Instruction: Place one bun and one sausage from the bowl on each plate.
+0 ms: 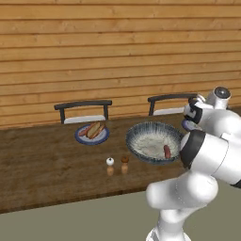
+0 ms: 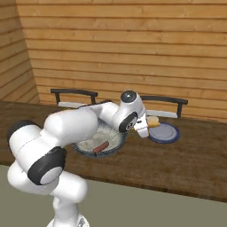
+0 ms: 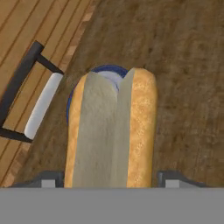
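The big striped bowl (image 1: 143, 141) sits mid-table with one sausage (image 1: 166, 151) left in it, also seen as the bowl (image 2: 86, 145) and sausage (image 2: 101, 146) from the right. The left plate (image 1: 79, 138) carries a bun (image 1: 96, 129) and a sausage (image 1: 84, 131). My gripper (image 2: 149, 123) is shut on a split bun (image 2: 154, 121) and holds it in the air beside the bowl, at the near-left edge of the bare right plate (image 2: 166, 134). In the hand view the bun (image 3: 111, 131) runs lengthwise between the fingertips (image 3: 174, 178) and covers most of that plate (image 3: 107, 71).
Two small shakers (image 1: 110, 165) (image 1: 124, 164) stand in front of the bowl near the table's front edge. Two dark chairs (image 1: 83, 110) (image 2: 165, 106) are tucked in at the far side against the wooden wall. My own arm hides part of the bowl in the right base view.
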